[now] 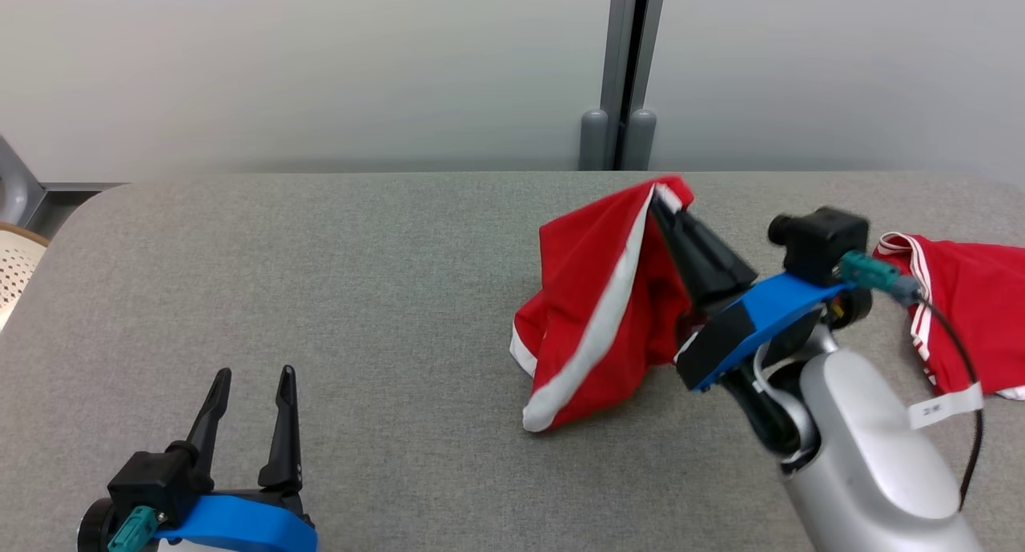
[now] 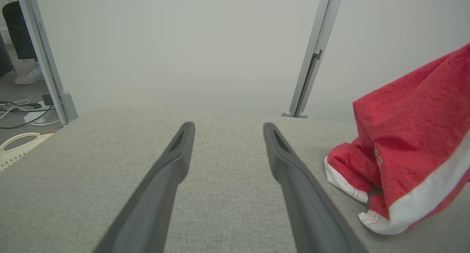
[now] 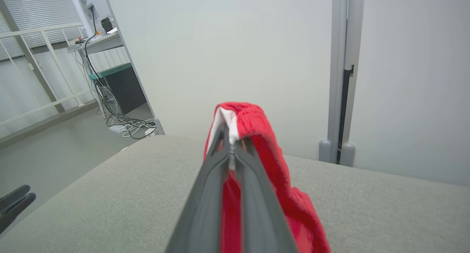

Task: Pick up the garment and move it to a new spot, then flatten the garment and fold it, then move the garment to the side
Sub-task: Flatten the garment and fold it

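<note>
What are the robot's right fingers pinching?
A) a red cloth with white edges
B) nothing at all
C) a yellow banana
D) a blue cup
A: the right gripper is shut on the top edge of the red garment, pulling it up into a peak above the grey table.

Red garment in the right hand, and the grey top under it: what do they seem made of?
The red garment looks like soft knit cloth, matte, maybe cotton: it drapes in loose folds with a fuzzy grain. The grey top looks like coarse woven fabric, matte, with a fine visible weave and a rounded corner, perhaps padded.
</note>
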